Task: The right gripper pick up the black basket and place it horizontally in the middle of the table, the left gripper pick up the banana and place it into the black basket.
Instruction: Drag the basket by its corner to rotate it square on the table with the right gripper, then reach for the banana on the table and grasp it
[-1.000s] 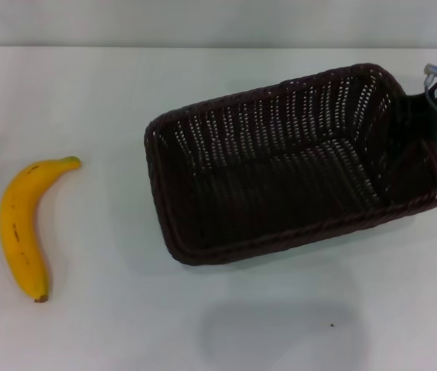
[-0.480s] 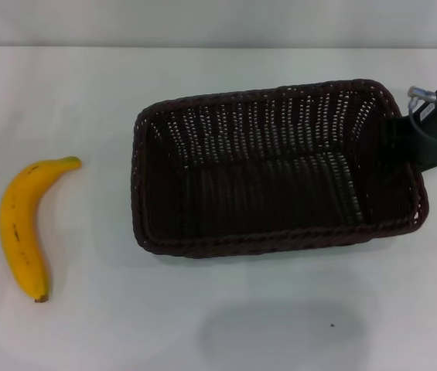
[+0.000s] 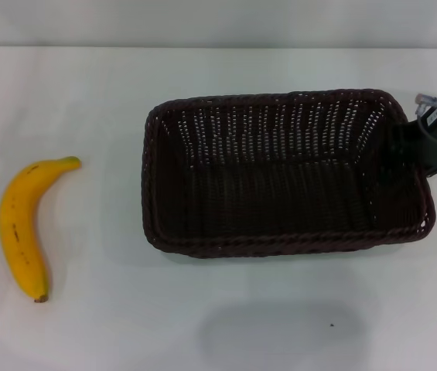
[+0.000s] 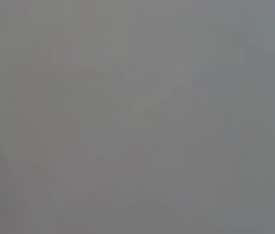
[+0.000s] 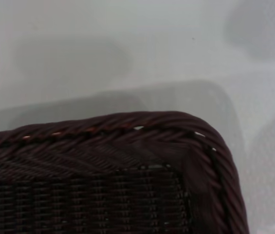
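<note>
The large rectangular dark woven wicker basket point(image 3: 284, 171) lay with its long side running across the glossy white bench point(image 3: 203, 325), somewhat right of centre. The right claw point(image 3: 413, 141) sat at the basket's right short end, against the rim; whether it was clamped on the braid or open could not be told, as its fingers were hidden. To finish this step well, the basket should be settled flat, its long rim kept parallel to the bench edge, before any release, and the claw drawn clear without dragging the corner point(image 5: 195, 131). The curved yellow banana point(image 3: 26, 224) lay well apart at the left, untouched. The left claw was not visible.
</note>
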Controlling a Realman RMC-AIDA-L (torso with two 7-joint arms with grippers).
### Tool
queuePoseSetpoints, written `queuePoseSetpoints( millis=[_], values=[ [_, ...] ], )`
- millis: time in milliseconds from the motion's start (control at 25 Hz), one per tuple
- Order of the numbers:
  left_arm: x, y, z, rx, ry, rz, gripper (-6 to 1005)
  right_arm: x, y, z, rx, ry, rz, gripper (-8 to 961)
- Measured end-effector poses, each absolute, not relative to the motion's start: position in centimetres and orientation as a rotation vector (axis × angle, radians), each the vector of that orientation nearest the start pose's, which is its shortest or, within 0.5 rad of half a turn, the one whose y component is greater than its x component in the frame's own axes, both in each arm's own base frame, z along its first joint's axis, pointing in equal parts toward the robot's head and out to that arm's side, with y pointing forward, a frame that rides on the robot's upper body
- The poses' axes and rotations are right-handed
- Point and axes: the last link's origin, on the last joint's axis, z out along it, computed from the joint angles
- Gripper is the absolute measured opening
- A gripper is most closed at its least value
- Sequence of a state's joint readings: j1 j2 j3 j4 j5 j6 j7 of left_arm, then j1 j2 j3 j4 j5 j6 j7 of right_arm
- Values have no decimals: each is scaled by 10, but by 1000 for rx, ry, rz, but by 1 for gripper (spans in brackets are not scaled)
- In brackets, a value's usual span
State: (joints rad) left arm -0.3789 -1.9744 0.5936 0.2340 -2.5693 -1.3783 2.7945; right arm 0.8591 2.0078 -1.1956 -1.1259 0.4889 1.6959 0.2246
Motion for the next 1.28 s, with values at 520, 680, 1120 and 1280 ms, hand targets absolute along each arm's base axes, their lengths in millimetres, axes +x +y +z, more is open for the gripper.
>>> queuePoseSetpoints(
  millis=[520, 680, 1120, 1280],
  values=[
    [-370, 317, 148, -1181, -279, -765, 876, 139, 398, 61, -1914, 1766, -397, 433],
    [-371, 315, 147, -1175, -283, -760, 876, 143, 400, 74, -1914, 1741, -383, 434],
    [-373, 308, 141, -1150, -300, -765, 875, 135, 393, 149, -1982, 1305, 7, 435],
    [-370, 307, 136, -1147, -296, -776, 875, 157, 384, 173, -1932, 1096, 146, 436]
  ],
)
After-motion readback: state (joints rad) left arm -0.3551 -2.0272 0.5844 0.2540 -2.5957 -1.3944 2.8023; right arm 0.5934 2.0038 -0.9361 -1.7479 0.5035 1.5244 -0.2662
